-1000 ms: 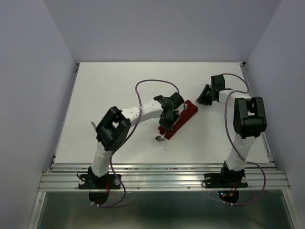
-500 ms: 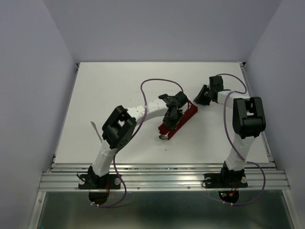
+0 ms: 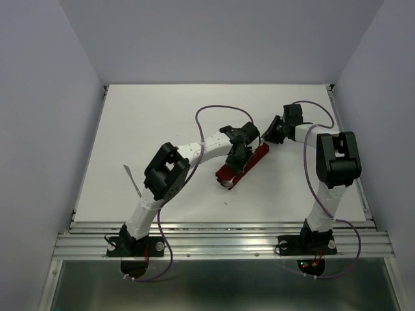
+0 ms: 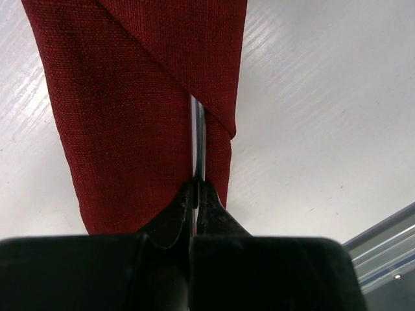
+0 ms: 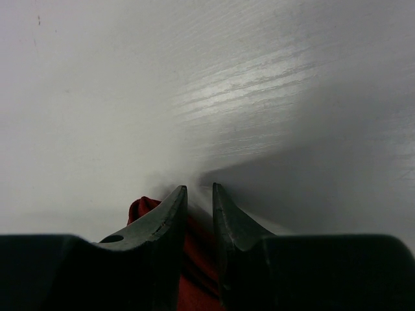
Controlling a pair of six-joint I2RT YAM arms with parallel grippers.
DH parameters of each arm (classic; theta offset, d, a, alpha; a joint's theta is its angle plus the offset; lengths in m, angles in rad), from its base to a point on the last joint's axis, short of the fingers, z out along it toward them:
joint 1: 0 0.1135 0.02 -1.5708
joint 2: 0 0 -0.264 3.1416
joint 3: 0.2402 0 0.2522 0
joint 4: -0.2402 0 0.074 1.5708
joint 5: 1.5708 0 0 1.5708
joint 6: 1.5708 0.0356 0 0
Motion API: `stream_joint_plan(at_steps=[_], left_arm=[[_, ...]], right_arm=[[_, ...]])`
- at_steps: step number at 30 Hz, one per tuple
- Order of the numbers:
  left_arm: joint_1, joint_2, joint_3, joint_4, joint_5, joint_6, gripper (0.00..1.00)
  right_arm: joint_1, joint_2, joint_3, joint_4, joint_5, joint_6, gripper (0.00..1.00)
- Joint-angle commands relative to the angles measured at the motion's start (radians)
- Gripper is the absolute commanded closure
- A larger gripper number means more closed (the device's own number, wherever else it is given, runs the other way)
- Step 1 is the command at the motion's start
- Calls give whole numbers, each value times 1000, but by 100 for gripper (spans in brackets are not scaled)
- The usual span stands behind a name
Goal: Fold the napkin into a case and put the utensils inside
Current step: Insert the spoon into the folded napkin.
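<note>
Two fingers of the left gripper are pressed fully together on a thin silver utensil, seen edge-on, whose free length runs forward under the diagonal flap of the case. Finding: the dark red napkin is already folded into this narrow strip, lying flat and slantwise on the table, a little right of centre. Overhead, a round silver spoon bowl shows at the strip's near end, in line with it. I judge this to be the same piece that the left gripper holds by its handle, though the wrist view alone does not confirm it. At the strip's far end, the right gripper stands with its fingers a narrow gap apart, red cloth visible low between and beneath them. Whether it pinches the cloth or merely rests against it cannot be told. A slim pale piece lies on the table well apart to the left, beside the left arm; it is probably the second utensil, not yet loaded. Assessment: folding is complete and the insertion step is in hand, with the first utensil partly seated. The next move calls for drawing the held piece along the fold until it sits within, the far end kept steady so the flap does not lift, then releasing and fetching the remaining piece.
</note>
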Motion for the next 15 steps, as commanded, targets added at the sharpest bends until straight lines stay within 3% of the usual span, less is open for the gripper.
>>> stream_joint_plan(at_steps=[1,15], left_arm=[[-5,-4,60,-8,30,20,100],[-5,53,148,-25,41,41,100]], right_arm=[[17,-16,-19,-12,9,6,72],[26,-5,-22,-12,14,10,72]])
